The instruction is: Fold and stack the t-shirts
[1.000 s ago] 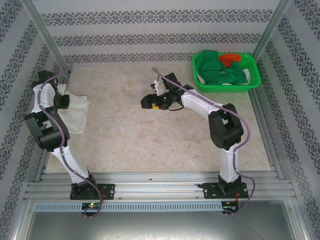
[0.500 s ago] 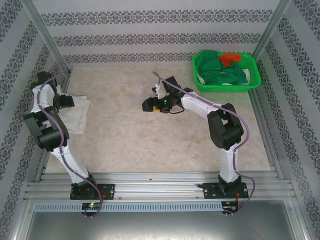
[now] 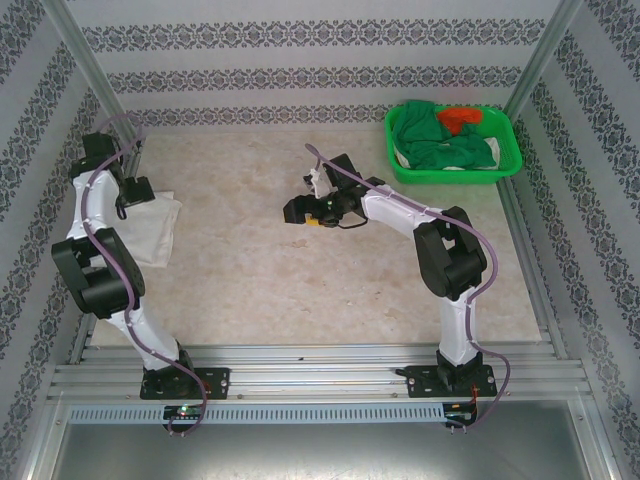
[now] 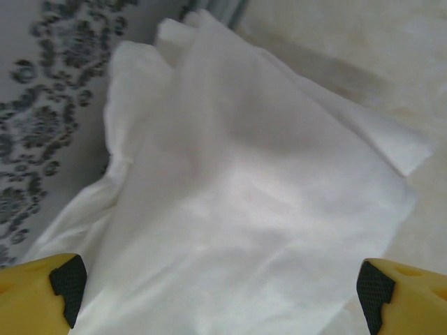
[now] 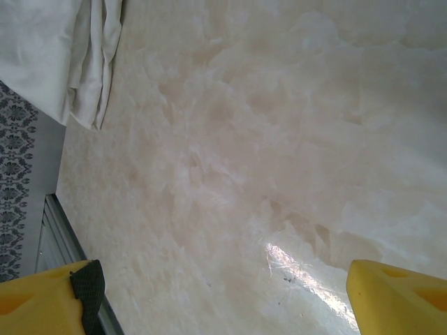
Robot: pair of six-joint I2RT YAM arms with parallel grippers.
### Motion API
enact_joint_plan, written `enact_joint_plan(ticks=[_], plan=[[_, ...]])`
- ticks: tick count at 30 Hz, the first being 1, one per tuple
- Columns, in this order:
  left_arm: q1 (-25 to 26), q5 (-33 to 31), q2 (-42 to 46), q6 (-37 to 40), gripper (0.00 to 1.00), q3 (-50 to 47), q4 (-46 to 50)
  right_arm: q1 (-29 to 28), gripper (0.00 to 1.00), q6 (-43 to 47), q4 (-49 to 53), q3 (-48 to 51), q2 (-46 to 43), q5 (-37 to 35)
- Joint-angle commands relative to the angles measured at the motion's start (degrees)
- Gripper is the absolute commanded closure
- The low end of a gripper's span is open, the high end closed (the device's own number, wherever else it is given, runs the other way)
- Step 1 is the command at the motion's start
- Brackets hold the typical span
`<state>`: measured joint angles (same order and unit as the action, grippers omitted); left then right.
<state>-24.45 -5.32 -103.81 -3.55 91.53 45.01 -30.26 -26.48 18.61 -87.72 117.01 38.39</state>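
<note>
A folded white t-shirt [image 3: 152, 232] lies at the left edge of the worktop [image 3: 300, 290], about midway along that edge and a little toward the far side. Its outer side touches the patterned wall. From above it reads as a rough rectangle, slightly askew. In the left wrist view the t-shirt [image 4: 258, 202] is soft, plain white cloth in several flat layers. The top face is smooth, one corner sticks out toward the open worktop, and the wall-side edges are bunched and rumpled. Whether it is one shirt or more, I cannot tell.

The left gripper [image 3: 135, 192] hangs over the far end of the shirt. Its fingers [image 4: 66, 283] stand wide apart with nothing clamped between them. The right gripper [image 3: 300, 210] sits above the bare middle of the worktop, pointing left, jaws spread and empty.

A green basket [image 3: 455, 178] stands in the far right corner. It holds green cloth [image 3: 450, 148], an orange-red piece [image 3: 458, 118] and some white fabric at its left side.
</note>
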Motion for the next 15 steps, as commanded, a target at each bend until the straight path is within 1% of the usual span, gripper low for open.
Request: enact_joint_plan(ticks=[1, 2, 3, 6, 7, 9, 13, 15], plan=[[-0.2, -6.5, 5.0, -0.2, 0.00, -1.2, -5.0, -0.3, 0.10, 0.0, -0.8, 0.7, -1.7, -0.8], [-0.2, -5.9, 6.2, 0.5, 0.00, -1.9, -6.4, -0.3, 0.10, 0.1, -0.9, 1.0, -1.9, -0.9], [-0.2, -3.7, 7.6, 1.9, 0.00, -3.1, -8.8, -0.3, 0.10, 0.2, -1.0, 1.3, -2.3, -1.0], [-0.2, 4.9, 11.0, 4.3, 0.00, -9.7, -16.8, -0.1, 0.10, 0.0, -1.4, 1.7, -2.5, -1.0], [-0.1, 6.8, 11.5, 4.5, 0.00, -11.5, -18.1, 0.1, 0.10, -0.1, -1.6, 1.6, -2.4, -0.9], [-0.3, 7.9, 10.8, 2.3, 0.00, -13.2, -18.1, 0.2, 0.10, -0.4, -1.6, 1.2, -2.1, -0.5], [-1.2, 8.9, 6.5, -0.7, 0.00, -13.0, -15.3, 0.2, 0.10, -0.3, -1.5, 0.8, -2.1, -0.2], [-2.7, 9.9, 4.0, -3.5, 0.00, -13.2, -14.8, 0.2, 0.10, -0.2, -1.2, 1.0, -2.3, -0.2]])
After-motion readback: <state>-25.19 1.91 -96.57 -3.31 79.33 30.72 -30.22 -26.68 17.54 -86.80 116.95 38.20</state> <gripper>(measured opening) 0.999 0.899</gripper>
